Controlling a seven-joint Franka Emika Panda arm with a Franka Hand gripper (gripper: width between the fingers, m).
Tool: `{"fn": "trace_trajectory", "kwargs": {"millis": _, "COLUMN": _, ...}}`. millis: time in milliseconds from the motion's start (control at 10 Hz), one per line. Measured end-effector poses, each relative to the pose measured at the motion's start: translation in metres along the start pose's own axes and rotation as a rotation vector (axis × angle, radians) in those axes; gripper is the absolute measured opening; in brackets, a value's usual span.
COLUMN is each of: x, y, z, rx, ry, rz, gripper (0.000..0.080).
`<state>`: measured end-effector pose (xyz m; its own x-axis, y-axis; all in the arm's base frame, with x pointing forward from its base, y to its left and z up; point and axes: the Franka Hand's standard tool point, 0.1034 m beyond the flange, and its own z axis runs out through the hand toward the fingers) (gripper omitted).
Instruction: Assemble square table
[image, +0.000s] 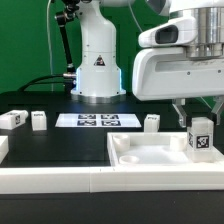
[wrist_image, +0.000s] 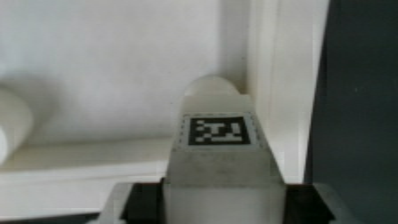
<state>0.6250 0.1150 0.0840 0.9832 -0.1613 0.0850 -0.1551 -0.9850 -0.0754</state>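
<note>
Square tabletop (image: 150, 156) (wrist_image: 267, 60): a white tray-like part lying flat on the black work surface (image: 60, 140), toward the exterior view's right, with its hollow side up. Held leg (image: 200, 140) (wrist_image: 217, 140): a short white part standing upright at the tabletop's corner on the exterior view's right, its lower end inside the raised rim. Whether that end touches the tray floor cannot be told. A black-and-white tag (image: 200, 142) (wrist_image: 219, 130) faces the camera in both views.

Gripper (image: 199, 118) (wrist_image: 222, 205): poised above that corner, its two fingers closed against opposite sides of the held leg, as the wrist view shows.

A second leg (image: 152, 122) lies just behind the tabletop's far edge. A third leg (image: 38, 120) and a fourth leg (image: 12, 120) lie near each other, well apart from the tabletop, at the exterior view's left. The marker board (image: 97, 121) lies flat between the third leg and the second leg, in front of the robot base (image: 97, 70). A long white rail (image: 70, 180) borders the near side of the work surface.
</note>
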Motion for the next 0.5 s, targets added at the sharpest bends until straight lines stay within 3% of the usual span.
{"fn": "trace_trajectory", "kwargs": {"millis": 500, "x": -0.0012, "y": -0.0059, "z": 0.0021, "rx": -0.015, "ry": 0.014, "rz": 0.669, "gripper": 0.0290}}
